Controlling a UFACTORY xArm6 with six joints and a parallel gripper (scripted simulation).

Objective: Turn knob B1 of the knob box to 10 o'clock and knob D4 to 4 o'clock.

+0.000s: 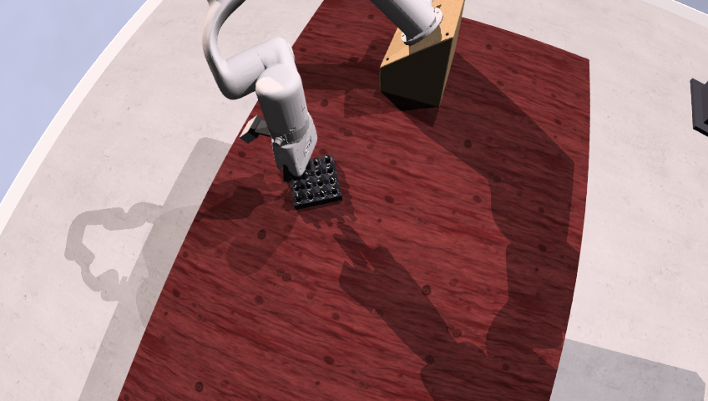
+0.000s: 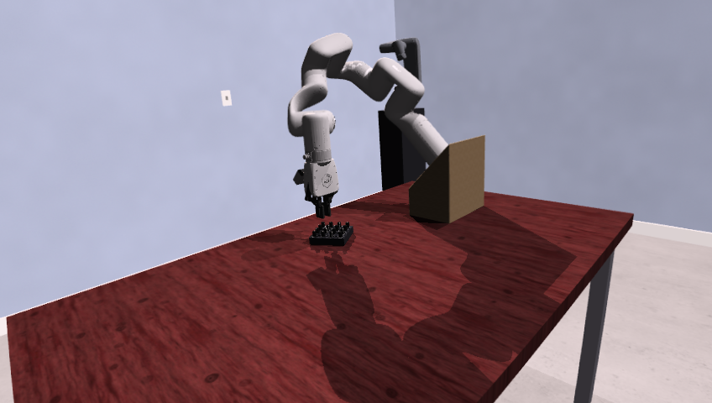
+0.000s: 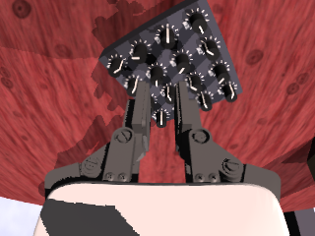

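The black knob box (image 1: 320,187) (image 2: 332,238) (image 3: 173,59) stands on the dark red table (image 1: 397,258) (image 2: 249,319), with white lines on its sixteen small knobs. My gripper (image 1: 294,175) (image 2: 322,214) (image 3: 160,93) hangs straight down a little above the box's left edge, clear of the knobs. Its fingers stand narrowly apart with nothing between them. In the wrist view a knob (image 3: 161,117) at the near corner of the box shows through the gap below the fingers. The printed names are too small to read.
The arm's brown wedge-shaped base (image 1: 422,59) (image 2: 449,185) stands at the back of the table. A black post (image 2: 395,149) stands behind it. The table's left edge (image 1: 213,164) runs close beside the box.
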